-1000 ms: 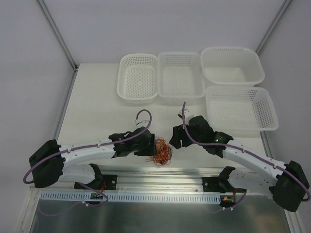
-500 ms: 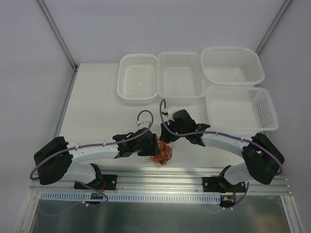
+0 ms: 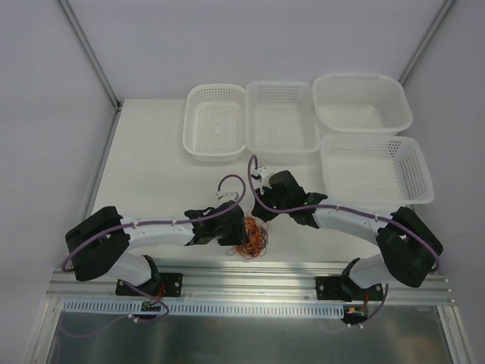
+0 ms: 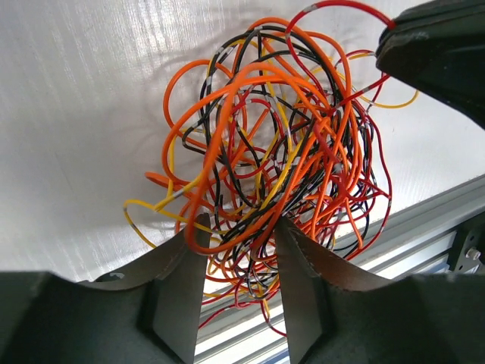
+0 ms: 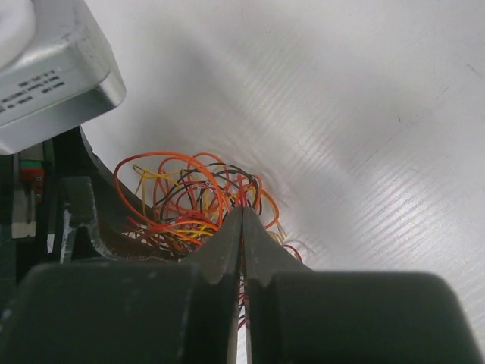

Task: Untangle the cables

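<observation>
Running along the near edge, a silver aluminium rail (image 3: 250, 274) carries both arm bases. Just beyond it the white bench (image 3: 151, 174) holds a tangled clump of hair-thin orange, red, yellow and black cables (image 3: 254, 239), lying close to that rail and between the two arms. The left end effector (image 4: 239, 239) sits at the clump's left side with its fingers (image 4: 189, 258) partway apart. Several orange and black strands run through the gap, and none looks pinched. The right end effector (image 5: 242, 224) meets the clump's far side, its two fingers pressed flat together with no gap, tips at the edge of the tangle. In the left wrist view a bright red loop touches that closed tip, but whether the strand is caught there I cannot tell. Farther back, well apart from the cables, four white plastic baskets (image 3: 217, 154) stand grouped toward the bench's far right: three in a row and the fourth in front of the rightmost.
</observation>
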Robot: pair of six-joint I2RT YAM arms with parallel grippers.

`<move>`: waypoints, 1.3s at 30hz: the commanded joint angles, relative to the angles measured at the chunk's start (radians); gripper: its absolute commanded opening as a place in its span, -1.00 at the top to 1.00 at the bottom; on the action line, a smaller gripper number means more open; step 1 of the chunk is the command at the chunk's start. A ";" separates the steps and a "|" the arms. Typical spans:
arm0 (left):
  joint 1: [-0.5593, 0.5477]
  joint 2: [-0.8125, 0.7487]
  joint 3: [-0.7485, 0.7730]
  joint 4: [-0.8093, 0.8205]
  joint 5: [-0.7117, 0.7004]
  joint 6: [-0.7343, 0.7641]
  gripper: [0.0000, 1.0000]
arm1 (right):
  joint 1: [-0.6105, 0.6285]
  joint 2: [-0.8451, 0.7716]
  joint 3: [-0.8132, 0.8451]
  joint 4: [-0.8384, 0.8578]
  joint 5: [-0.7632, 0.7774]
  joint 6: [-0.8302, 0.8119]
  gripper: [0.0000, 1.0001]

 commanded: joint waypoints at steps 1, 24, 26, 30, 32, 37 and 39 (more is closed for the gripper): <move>-0.004 0.000 0.005 0.008 -0.011 -0.011 0.25 | 0.001 -0.090 0.034 0.000 0.004 -0.024 0.99; 0.188 -0.084 -0.064 -0.082 0.012 0.038 0.74 | -0.008 -0.634 0.668 -0.747 0.525 -0.147 0.99; 0.226 -0.099 -0.061 -0.127 0.003 0.064 0.73 | -0.008 -0.640 0.711 -0.783 0.556 -0.153 0.99; 0.300 -0.133 -0.049 -0.193 -0.040 0.112 0.72 | -0.010 -0.660 0.797 -0.806 0.653 -0.184 0.99; 0.341 -0.150 -0.035 -0.248 -0.063 0.150 0.70 | -0.010 -0.672 0.837 -0.817 0.696 -0.201 0.99; 0.418 -0.165 0.043 -0.351 -0.152 0.235 0.69 | -0.010 -0.698 0.888 -0.823 0.782 -0.230 0.99; 0.453 -0.164 0.081 -0.395 -0.177 0.273 0.67 | -0.010 -0.706 0.899 -0.827 0.800 -0.238 0.99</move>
